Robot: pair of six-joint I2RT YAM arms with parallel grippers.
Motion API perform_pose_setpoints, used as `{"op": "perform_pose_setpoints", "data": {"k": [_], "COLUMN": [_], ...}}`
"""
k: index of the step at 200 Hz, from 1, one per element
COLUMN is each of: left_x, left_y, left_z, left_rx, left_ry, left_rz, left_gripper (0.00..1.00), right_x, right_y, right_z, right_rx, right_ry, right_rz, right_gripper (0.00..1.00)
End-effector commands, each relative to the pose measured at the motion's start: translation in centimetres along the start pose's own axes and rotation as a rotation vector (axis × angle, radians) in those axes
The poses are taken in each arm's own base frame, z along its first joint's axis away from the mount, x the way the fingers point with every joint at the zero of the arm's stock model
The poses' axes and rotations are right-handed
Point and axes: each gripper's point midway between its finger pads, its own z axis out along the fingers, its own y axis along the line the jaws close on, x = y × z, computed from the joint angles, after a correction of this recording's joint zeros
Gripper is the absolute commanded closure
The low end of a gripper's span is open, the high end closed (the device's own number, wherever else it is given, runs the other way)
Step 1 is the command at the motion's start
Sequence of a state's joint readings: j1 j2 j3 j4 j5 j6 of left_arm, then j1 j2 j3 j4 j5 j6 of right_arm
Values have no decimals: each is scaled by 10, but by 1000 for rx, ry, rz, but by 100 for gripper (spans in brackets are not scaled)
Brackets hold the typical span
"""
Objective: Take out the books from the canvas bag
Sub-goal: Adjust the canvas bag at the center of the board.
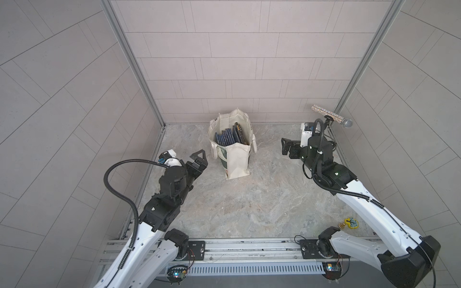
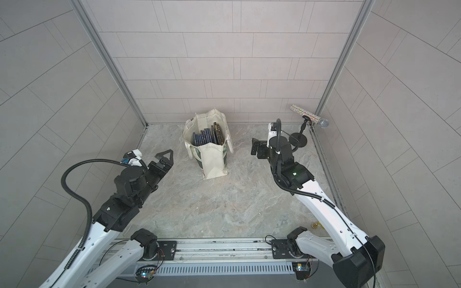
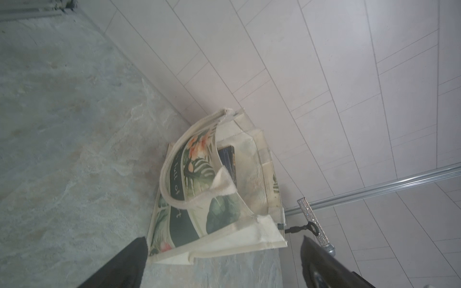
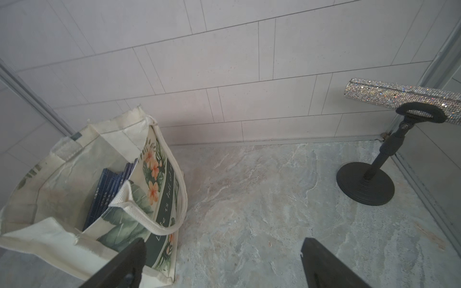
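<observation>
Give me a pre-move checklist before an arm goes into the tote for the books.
1. canvas bag upright, mouth open: ok.
2. books standing on edge inside, top edges exposed: ok.
3. handles hanging outside the mouth, not across it: ok.
4. left gripper open, empty, apart from the bag: ok.
5. right gripper open, empty, apart from the bag: ok.
6. Right arm's clearance from the microphone stand in the far corner: cannot tell.
</observation>
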State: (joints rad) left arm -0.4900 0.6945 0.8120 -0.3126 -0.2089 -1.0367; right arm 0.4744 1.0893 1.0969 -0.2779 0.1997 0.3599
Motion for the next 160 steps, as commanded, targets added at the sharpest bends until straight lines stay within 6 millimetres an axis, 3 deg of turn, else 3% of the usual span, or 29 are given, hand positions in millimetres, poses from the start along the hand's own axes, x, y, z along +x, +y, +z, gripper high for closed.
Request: {"op": "perform_pose_setpoints", "data": {"k": [1, 28, 79, 138, 160], "left_x": [25, 37, 68, 96, 96], "left_y": [6, -20, -56, -58, -55], "left_z": [2, 3, 43, 67, 77], "left_rx": [-167, -236, -466, -566, -603], "left_ry": [72, 29, 118, 96, 51], "left_rz": [-30, -42, -32, -161, -155], "left_gripper": [0, 0, 0, 4, 4], "right_x": [11, 14, 19, 20, 21], "right_y": [-4, 0, -4, 2, 5], "right_z": [-9, -14, -32, -40, -40], "right_rx": [76, 70, 103, 82, 69], "right_ry": [73, 85, 52, 28, 26], "right_rz": [-149, -190, -305, -334, -333], "right_gripper": [0, 0, 0, 0, 0]}}
